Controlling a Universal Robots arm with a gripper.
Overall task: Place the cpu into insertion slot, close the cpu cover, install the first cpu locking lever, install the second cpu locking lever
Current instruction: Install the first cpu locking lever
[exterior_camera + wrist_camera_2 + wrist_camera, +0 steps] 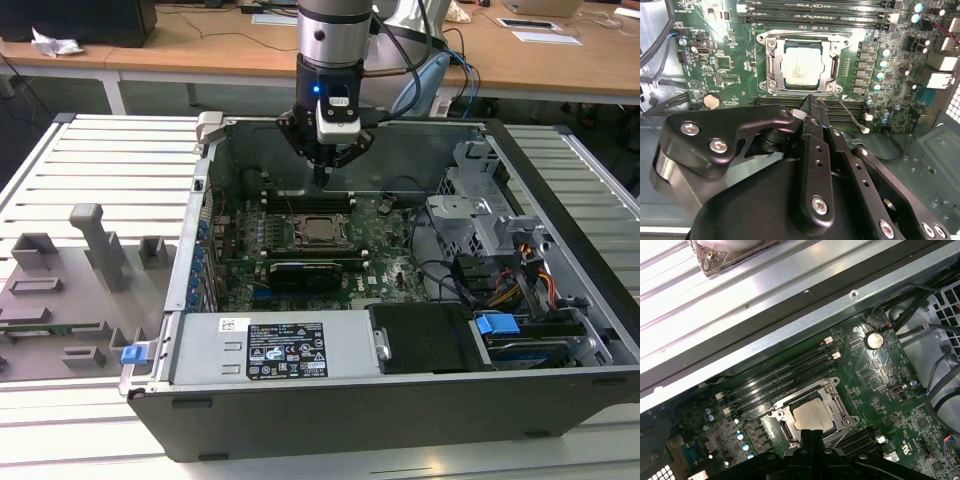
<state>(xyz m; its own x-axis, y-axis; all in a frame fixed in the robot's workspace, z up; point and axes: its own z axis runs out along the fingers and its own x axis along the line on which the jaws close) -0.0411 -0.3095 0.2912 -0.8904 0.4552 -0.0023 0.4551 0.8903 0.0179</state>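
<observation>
Cpu (322,231) is seen seated in the insertion slot (833,65) on the motherboard (395,255), near the centre of the exterior view. The cpu cover (826,46) is laid flat around it. The end effector (320,178) is held over the board, just above the cpu in that frame, its fingers clenched together on nothing.
</observation>
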